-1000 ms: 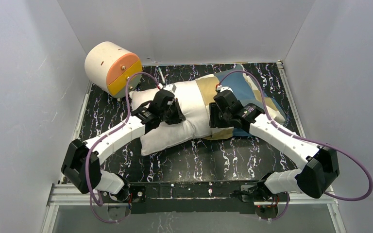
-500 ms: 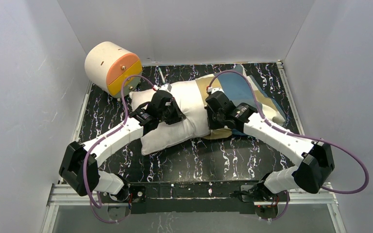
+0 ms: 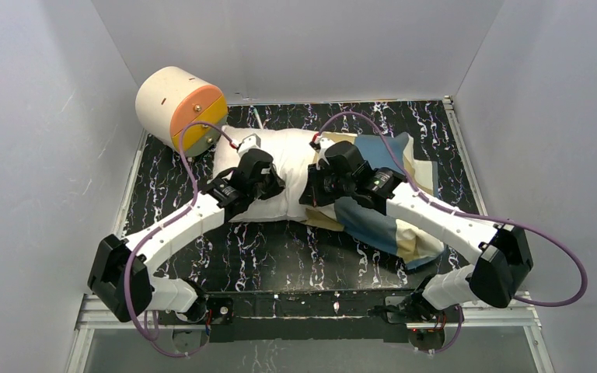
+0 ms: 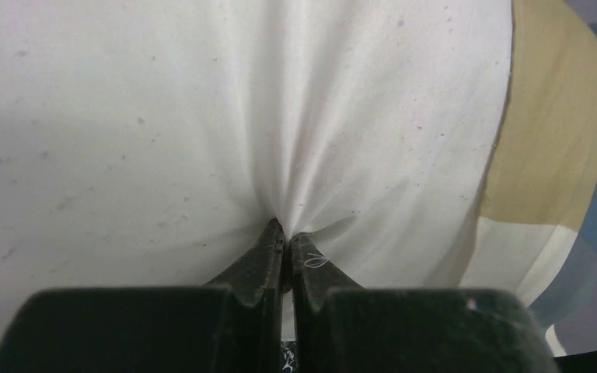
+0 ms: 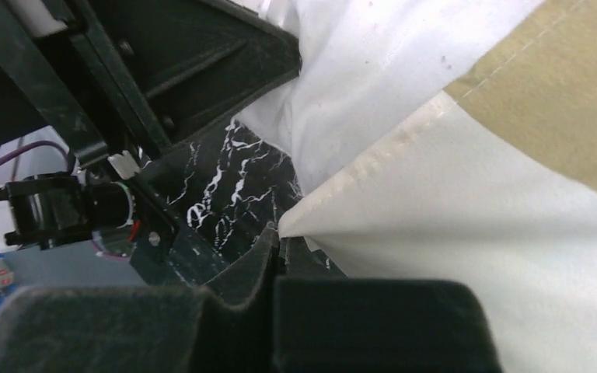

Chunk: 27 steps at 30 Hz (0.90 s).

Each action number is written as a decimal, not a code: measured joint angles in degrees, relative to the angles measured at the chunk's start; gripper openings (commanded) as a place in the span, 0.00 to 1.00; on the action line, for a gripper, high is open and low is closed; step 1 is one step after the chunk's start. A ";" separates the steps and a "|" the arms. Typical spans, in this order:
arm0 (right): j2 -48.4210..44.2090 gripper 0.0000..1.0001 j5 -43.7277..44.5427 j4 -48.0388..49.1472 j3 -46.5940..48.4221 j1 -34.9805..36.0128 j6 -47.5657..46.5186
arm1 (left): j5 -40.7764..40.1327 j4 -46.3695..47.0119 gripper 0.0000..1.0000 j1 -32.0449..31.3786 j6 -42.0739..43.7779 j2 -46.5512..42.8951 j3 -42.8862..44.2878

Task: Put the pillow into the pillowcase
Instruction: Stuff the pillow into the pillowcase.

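The white pillow (image 3: 284, 151) lies across the back middle of the table, its right end inside the blue, tan and cream pillowcase (image 3: 381, 225). My left gripper (image 3: 274, 185) is shut on a pinch of the pillow's white cloth; the folds run into the left gripper (image 4: 284, 235), with the pillow (image 4: 148, 116) filling that view and the pillowcase (image 4: 552, 116) at its right. My right gripper (image 3: 309, 194) is shut on the pillowcase's cream hem. In the right wrist view the right gripper (image 5: 278, 235) pinches the pillowcase (image 5: 474, 233) at a corner of the hem, beside the pillow (image 5: 373, 70).
A cream-and-orange cylinder (image 3: 179, 105) stands at the back left, close to the pillow's left end. The black marbled table (image 3: 280, 249) is walled on three sides. The left arm (image 5: 163, 62) sits close to the left of my right gripper.
My right gripper closed on the pillowcase hem and drew it leftward over the pillow. The left gripper kept its pinch and shifted back and left with the pillow. The case's near part now trails forward.
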 measured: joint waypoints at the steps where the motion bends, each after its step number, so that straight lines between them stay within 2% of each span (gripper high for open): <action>1: 0.00 0.01 -0.81 1.18 -0.59 0.13 1.01 | -0.68 -0.15 0.00 0.00 -0.24 -0.74 -0.26; 9: -4.35 0.01 -4.96 10.99 -10.91 0.59 13.51 | -3.48 1.18 0.00 -1.03 -4.35 -5.92 -6.54; 14: -7.10 0.01 -5.14 12.46 -12.20 0.57 16.11 | -4.07 2.16 0.00 -1.09 -5.14 -6.10 -6.97; 18: -7.30 0.01 -5.75 12.00 -12.17 0.57 15.50 | -4.04 1.99 0.00 -1.16 -5.62 -6.08 -5.90; 21: -7.30 0.04 -5.05 7.91 -10.93 0.63 12.37 | -3.52 1.66 0.00 -1.44 -7.15 -6.47 -5.95; 23: -7.54 0.01 -3.02 4.74 -9.94 0.79 9.62 | -3.37 1.64 0.00 -2.08 -8.68 -7.85 -7.21; 27: -10.08 0.01 0.76 1.77 -10.03 0.87 3.50 | -3.32 1.36 0.00 -5.31 -11.41 -15.21 -10.97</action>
